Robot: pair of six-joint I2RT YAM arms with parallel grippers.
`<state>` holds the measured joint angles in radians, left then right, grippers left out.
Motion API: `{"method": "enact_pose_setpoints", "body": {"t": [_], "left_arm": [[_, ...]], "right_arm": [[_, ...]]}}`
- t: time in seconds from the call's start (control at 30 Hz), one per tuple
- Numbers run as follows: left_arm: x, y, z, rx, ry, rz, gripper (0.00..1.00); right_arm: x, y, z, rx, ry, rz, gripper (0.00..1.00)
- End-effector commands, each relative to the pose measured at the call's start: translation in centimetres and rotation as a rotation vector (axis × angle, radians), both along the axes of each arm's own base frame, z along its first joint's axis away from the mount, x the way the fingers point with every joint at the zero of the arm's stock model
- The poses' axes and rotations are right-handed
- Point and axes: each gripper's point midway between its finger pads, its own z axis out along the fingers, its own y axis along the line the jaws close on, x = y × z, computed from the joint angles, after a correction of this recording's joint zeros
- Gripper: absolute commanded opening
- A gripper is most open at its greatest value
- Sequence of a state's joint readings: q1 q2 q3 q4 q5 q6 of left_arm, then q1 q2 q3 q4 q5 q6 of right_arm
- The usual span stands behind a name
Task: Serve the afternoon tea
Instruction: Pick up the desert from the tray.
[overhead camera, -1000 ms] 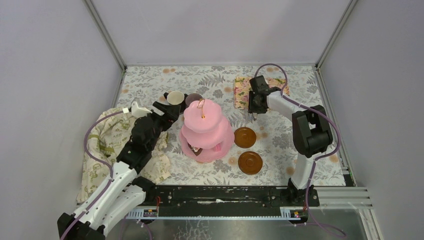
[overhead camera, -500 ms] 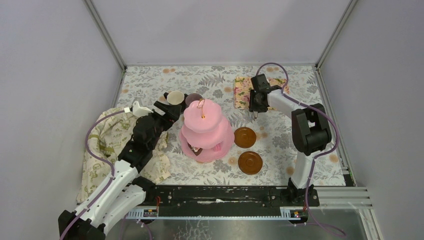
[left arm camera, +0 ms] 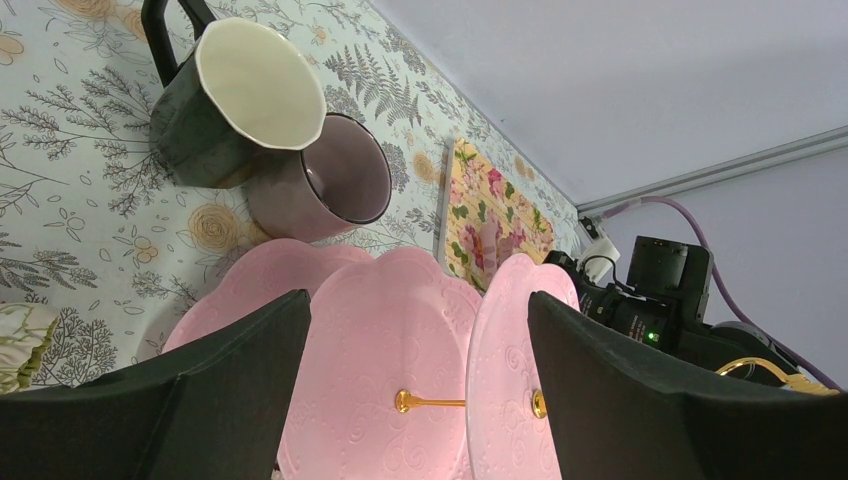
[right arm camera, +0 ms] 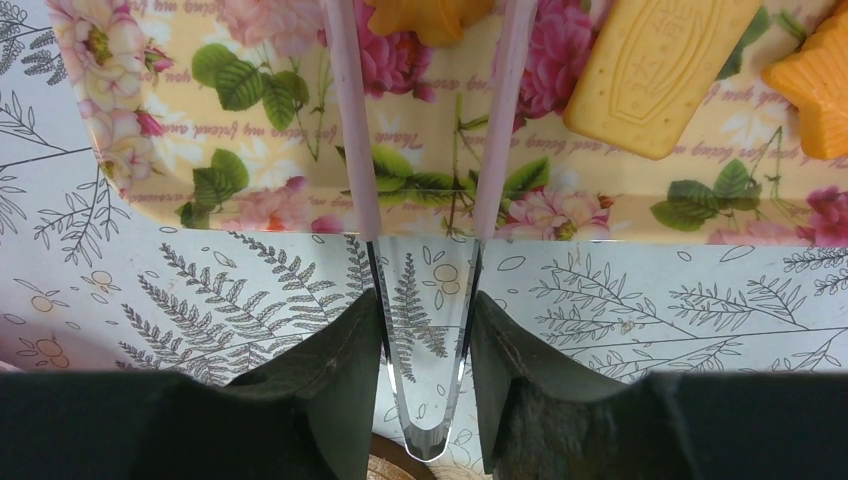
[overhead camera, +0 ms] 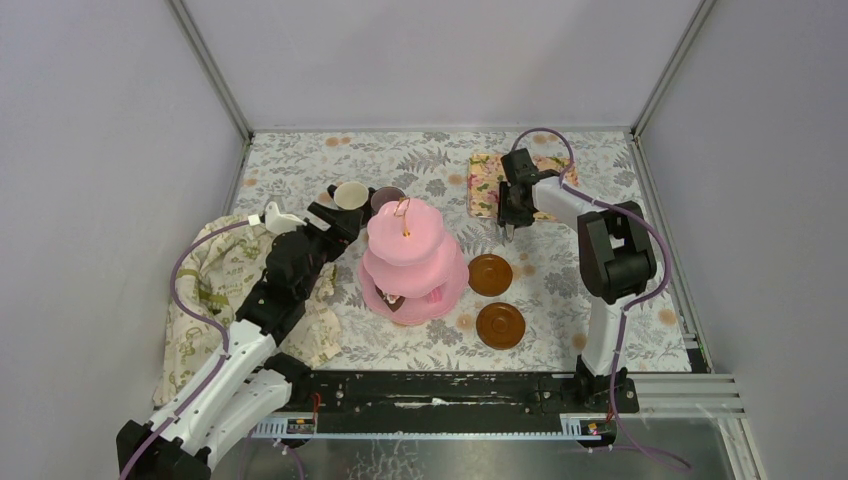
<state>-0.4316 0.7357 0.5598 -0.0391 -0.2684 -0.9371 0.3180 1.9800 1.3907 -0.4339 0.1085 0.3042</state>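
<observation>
Surface: fern-and-flower printed table covering, with both arms reaching out over it.
Left claw: the left gripper is spread wide and grips nothing.
Between its fingers: in the wrist view the pink three-tier cake stand is framed close ahead. I see no contact with it.
Beyond the left claw: a cream-lined dark mug and a dark mug with a mauve inside stand side by side, just past the stand.
Behind the left claw: a beige cloth with green leaf print lies under the arm.
Right claw: the right gripper is closed on pink tongs, whose clear bend sits between its fingers.
Ahead of the right claw: a rectangular floral-patterned tray. The tong arms reach across it to either side of an orange sweet. The frame edge cuts off the tips, so I cannot tell whether they pinch it.
Right of the tongs: a yellow rectangular biscuit and a second orange sweet, both on the tray.
Robot-side of the right claw: two round brown saucers, both bare and well apart from the mugs.
Done, by my reading: a dark sweet and a pink sweet sit on the stand's lowest tier.
Left to do: the upper tiers look bare, sweets are yet to come off the tray, and neither mug is on a saucer, so the task looks well short of halfway.
</observation>
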Motion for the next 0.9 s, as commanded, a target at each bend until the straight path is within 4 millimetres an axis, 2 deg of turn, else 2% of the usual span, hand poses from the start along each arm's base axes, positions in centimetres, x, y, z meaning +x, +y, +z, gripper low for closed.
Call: {"method": "enact_pose_setpoints", "body": {"t": [0.0, 0.3, 0.47, 0.87], "left_arm": [[0.1, -0.4, 1.0, -0.029, -0.042, -0.010, 0.87], [0.1, -0.4, 1.0, -0.031, -0.042, -0.011, 0.87], [-0.1, -0.3, 1.3, -0.034, -0.048, -0.012, 0.87], [-0.3, -0.1, 1.8, -0.040, -0.059, -0.005, 0.87]], "right_arm": [[1.0, 0.5, 1.3, 0.021, -0.023, 0.020, 0.42], [0.7, 0.3, 1.4, 0.013, -0.015, 0.023, 0.29], [0.7, 0.5, 2.1, 0.029, -0.024, 0.023, 0.22], [0.7, 0.8, 4.9, 0.059, -0.075, 0.025, 0.17]]}}
